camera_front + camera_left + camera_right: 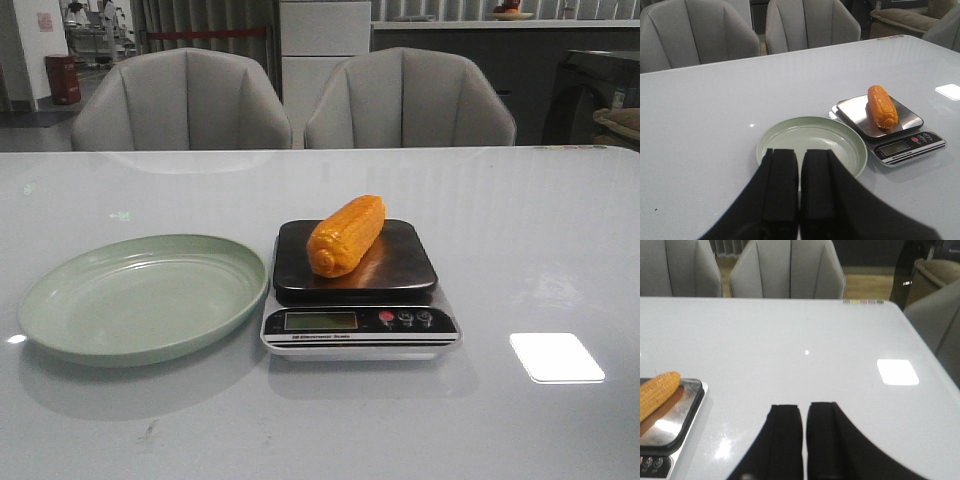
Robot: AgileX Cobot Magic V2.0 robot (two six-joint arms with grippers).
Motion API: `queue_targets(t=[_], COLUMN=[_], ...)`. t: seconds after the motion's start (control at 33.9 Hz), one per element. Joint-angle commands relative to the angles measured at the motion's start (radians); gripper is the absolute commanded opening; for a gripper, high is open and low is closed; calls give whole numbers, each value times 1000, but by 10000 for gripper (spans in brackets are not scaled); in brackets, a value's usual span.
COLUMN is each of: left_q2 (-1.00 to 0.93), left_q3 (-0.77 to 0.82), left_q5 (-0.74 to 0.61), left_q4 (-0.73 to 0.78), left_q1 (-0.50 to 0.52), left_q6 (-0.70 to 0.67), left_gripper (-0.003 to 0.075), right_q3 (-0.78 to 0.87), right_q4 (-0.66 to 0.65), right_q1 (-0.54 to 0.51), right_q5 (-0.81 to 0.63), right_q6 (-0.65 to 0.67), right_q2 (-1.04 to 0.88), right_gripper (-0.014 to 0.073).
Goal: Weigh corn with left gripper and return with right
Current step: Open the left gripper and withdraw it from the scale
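One corn (pixel 346 236) lies on one scale (pixel 357 289) beside one plate (pixel 140 297); both end effectors partly open, empty.

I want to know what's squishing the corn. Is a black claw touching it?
Apart. Front view shows the corn alone on the scale, no claw near.

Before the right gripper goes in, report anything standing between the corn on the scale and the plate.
Nothing visible does. The corn lies on the scale, and the plate sits right beside it, bare. The right gripper, fingers partly open, has only bare table between it and the scale.
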Motion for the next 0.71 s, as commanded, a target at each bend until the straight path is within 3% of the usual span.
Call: queue_targets(t=[0.0, 0.18, 0.27, 0.35, 0.47, 0.68], left_q2=[13, 13, 13, 13, 13, 13], left_q3=[-23, -23, -23, -23, -23, -23], left_q5=[-82, -82, -82, -82, -82, -82], left_q4=[4, 4, 4, 4, 4, 4], left_q1=[-1, -1, -1, -1, -1, -1], left_q6=[0, 0, 0, 0, 0, 0], left_gripper=[122, 122, 122, 122, 122, 122], right_q3=[-50, -47, -57, -96, -166, -295], right_q4=[1, 68, 124, 122, 122, 127], right_q1=[-5, -1, 60, 142, 241, 357], right_q5=[-25, -37, -42, 1, 43, 36], right_q6=[-1, 26, 19, -26, -65, -65], right_q2=[74, 102, 112, 156, 247, 439], right_gripper=[197, 198, 215, 329, 594, 601])
